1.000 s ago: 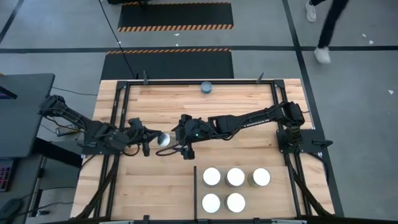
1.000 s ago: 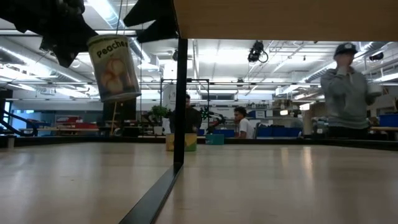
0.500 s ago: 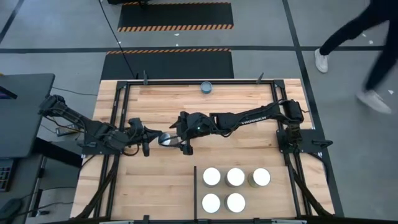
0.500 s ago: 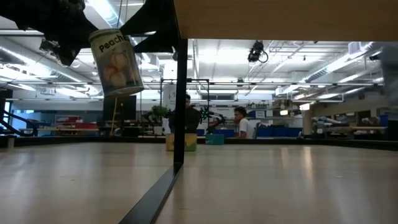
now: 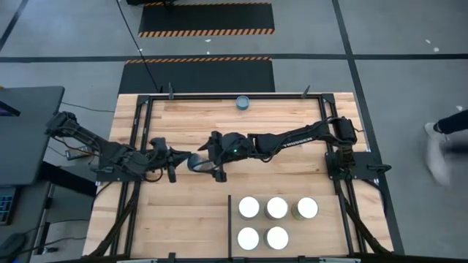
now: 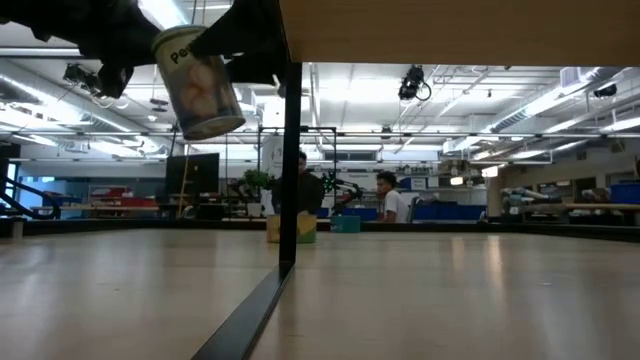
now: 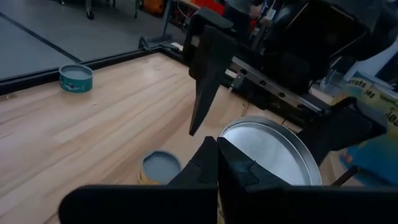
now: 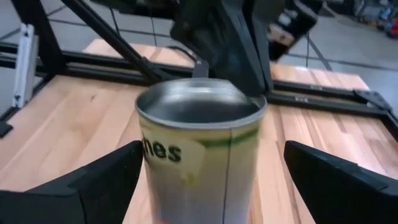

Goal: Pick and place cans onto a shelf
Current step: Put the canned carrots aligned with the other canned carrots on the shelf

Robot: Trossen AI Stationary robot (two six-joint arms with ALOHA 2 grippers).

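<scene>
Mid-desk, a peach can hangs tilted in the air btwn the two arms. High view shows it just left of the right end effector and just right of the left end effector. In the low view the can is well clear of the desk, leaning, label w/ fruit picture facing the camera, dark arm parts at its top.

Right end effector: right wrist view shows its two dark fingers spread wide on either side of the can, w/ gaps btwn fingers and can wall, so wide and not clamped on it in that view. Left end effector: left wrist view shows its fingers pressed close together at the can's silver rim, i.e. narrow, pinching the can by its edge. A right-arm finger stands just beyond the can there.

Shelf is the desk's near-right section w/ black bars. Five cans stand on it: three in the far row, two in the near row, all upright, tops silver-white; the far-right one's side shows yellow-green.

One more short blue-grey can sits alone at the desk's far edge, well apart from the rest.
</scene>
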